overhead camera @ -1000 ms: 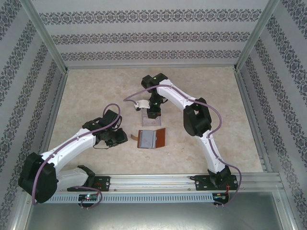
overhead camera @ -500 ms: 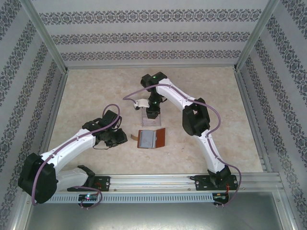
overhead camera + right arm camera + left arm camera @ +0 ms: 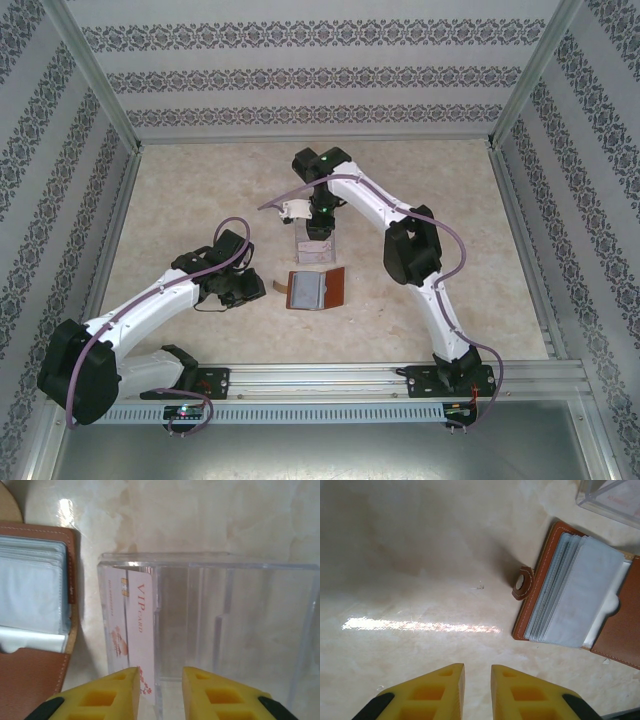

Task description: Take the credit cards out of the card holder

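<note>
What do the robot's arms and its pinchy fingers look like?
The left arm and right arm are white tubes with chunky black joints, each trailing a purple cable. A green light glows on the right one. The left gripper and right gripper have blocky yellow fingers with hollow pockets.

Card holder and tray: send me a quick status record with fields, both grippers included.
card holder: lying open on the table, grey-blue pockets facing up
strap tab: points toward the left gripper
clear tray: beside the card holder, a strip of table between them
credit card: one pale "VIP card" in the tray compartment nearest the card holder
cards remaining in holder: cannot tell
right gripper: open, empty, above the tray
left gripper: narrowly open, empty, over bare table
</note>
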Available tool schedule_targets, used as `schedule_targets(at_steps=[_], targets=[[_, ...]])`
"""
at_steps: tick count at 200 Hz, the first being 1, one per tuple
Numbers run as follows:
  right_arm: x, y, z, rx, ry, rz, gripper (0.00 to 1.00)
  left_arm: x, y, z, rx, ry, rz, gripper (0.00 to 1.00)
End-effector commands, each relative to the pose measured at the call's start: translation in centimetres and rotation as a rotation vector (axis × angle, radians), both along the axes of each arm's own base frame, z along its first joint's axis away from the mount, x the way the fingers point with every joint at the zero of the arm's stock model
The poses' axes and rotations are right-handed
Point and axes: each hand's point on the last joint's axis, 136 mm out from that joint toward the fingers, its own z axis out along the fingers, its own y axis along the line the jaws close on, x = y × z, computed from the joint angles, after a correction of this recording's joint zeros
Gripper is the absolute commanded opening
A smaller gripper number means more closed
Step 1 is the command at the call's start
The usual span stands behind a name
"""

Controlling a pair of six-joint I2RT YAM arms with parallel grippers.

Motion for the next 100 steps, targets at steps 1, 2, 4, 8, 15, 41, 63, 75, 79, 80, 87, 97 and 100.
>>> schedule_targets(at_steps=[1, 2, 4, 8, 15, 41, 63, 75, 79, 80, 87, 97, 100], targets=[[0.5, 0.9, 0.2, 0.0, -0.101, 0.012, 0.28, -0.1, 0.7, 0.5, 0.01, 0.008, 0.034, 0.21], [0.5, 0.8, 0.1, 0.0, -0.102, 0.011, 0.28, -0.1, 0.6, 0.5, 0.009, 0.009, 0.033, 0.21], [0.5, 0.9, 0.0, -0.002, -0.105, 0.013, 0.28, -0.1, 0.6, 0.5, 0.008, 0.009, 0.034, 0.21], [0.5, 0.9, -0.2, -0.004, -0.107, 0.013, 0.27, -0.1, 0.7, 0.5, 0.008, 0.011, 0.035, 0.21], [0.3, 1.0, -0.4, -0.006, -0.112, 0.015, 0.26, -0.1, 0.6, 0.5, 0.006, 0.009, 0.035, 0.21], [-0.3, 1.2, -0.5, 0.005, -0.115, -0.001, 0.24, 0.1, 0.4, 0.7, -0.004, 0.004, 0.033, 0.21], [-0.6, 1.2, 0.2, 0.016, -0.137, -0.027, 0.24, 0.6, -0.1, 1.1, -0.02, -0.008, 0.025, 0.21], [-0.7, 1.2, 0.8, 0.028, -0.157, -0.049, 0.24, 1.0, -0.4, 1.3, -0.029, -0.014, 0.021, 0.21], [-0.8, 1.1, 0.9, 0.032, -0.163, -0.06, 0.24, 1.1, -0.5, 1.3, -0.033, -0.017, 0.018, 0.21], [-0.8, 1.1, 1.1, 0.035, -0.168, -0.062, 0.24, 1.2, -0.6, 1.3, -0.034, -0.017, 0.017, 0.21], [-0.9, 1.1, 1.5, 0.046, -0.179, -0.081, 0.24, 1.4, -0.8, 1.4, -0.042, -0.019, 0.014, 0.21], [-1.0, 1.2, 2.1, 0.072, -0.2, -0.121, 0.25, 1.9, -1.3, 1.6, -0.053, -0.026, 0.007, 0.21], [-1.0, 1.3, 2.3, 0.082, -0.208, -0.134, 0.25, 2.0, -1.4, 1.6, -0.058, -0.025, 0.004, 0.2]])
